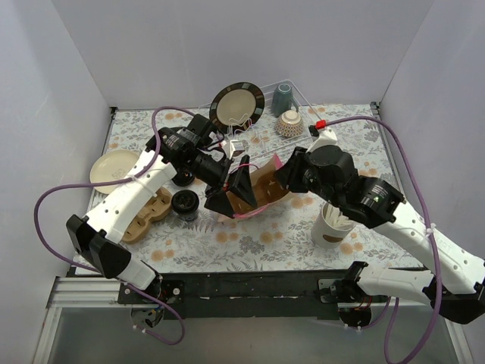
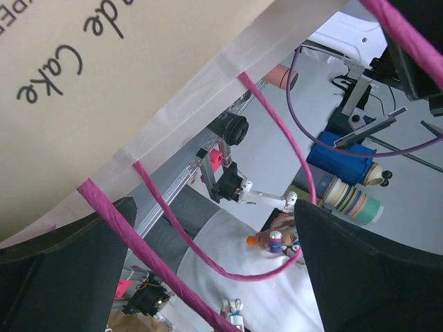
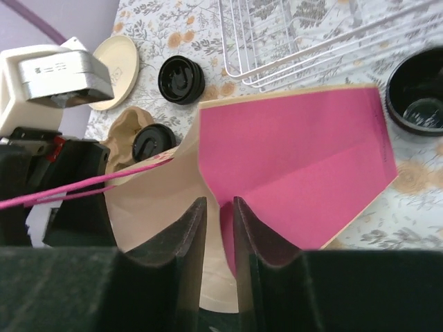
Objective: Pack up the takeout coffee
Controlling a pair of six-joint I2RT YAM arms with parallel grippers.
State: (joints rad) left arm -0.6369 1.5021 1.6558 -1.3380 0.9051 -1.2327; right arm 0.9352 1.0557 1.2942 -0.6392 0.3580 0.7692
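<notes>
A brown paper bag [image 1: 261, 193] with pink side panels stands upright mid-table, mouth facing up. My left gripper [image 1: 231, 193] is open wide at that mouth. The bag's pink cord handles [image 2: 173, 228] run loose between its fingers. My right gripper [image 3: 219, 202] is at the bag's rim, jaws a little apart around the fold, gripping nothing. One lidded black coffee cup [image 1: 186, 203] stands by the cardboard carrier [image 1: 144, 216], and another [image 1: 182, 179] is partly under the left arm. An unlidded black cup [image 3: 419, 104] stands beyond the bag.
A white cup of wooden stirrers [image 1: 331, 224] stands close under the right arm. At the back, a wire dish rack [image 1: 265, 125] holds a dark plate [image 1: 236, 106], a grey-blue mug [image 1: 282, 98] and a patterned bowl [image 1: 289, 123]. A cream plate [image 1: 114, 167] lies far left.
</notes>
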